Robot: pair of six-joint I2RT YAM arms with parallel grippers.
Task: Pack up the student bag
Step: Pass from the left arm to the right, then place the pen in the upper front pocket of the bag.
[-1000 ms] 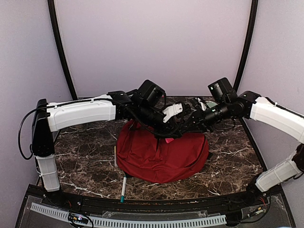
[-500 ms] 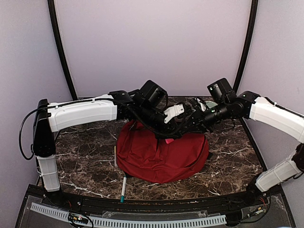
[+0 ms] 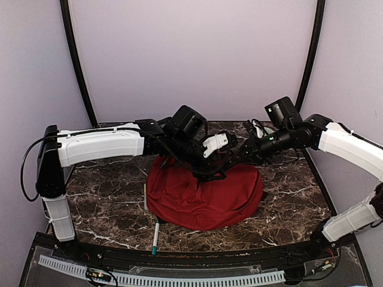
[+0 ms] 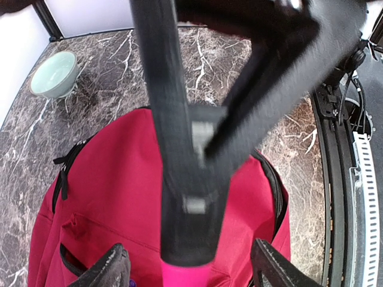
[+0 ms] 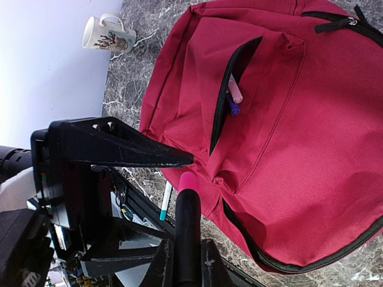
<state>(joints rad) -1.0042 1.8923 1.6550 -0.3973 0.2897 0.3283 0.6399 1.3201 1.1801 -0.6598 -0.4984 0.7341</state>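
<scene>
Right gripper (image 5: 187,263) is closed narrow on a black marker (image 5: 187,215) with a pink end, and it holds the marker above the student bag (image 5: 299,149). Left gripper (image 4: 188,263) stands wide. Its two fingers (image 4: 114,269) are on each side of the same marker and do not touch it, so the marker hangs from the right gripper alone.

The student bag lies flat on the middle of the dark marble table (image 3: 108,197), under both grippers. Its front pocket (image 5: 230,84) is unzipped, and a pink pen (image 5: 234,89) and a purple pen (image 5: 232,109) show their ends inside it. I judge that the packing is partly done: two pens are in, and the marker is on its way but not yet in the pocket. Whether the main compartment is open or holds anything, I cannot tell.

Outside the bag, a teal pen (image 3: 154,236) lies on the table just beside the near edge of the bag, so it is probably left to pack after the marker. Further away, a mug (image 5: 108,33) and a pale green bowl (image 4: 54,73) stand near the back of the table, well apart from the bag.
</scene>
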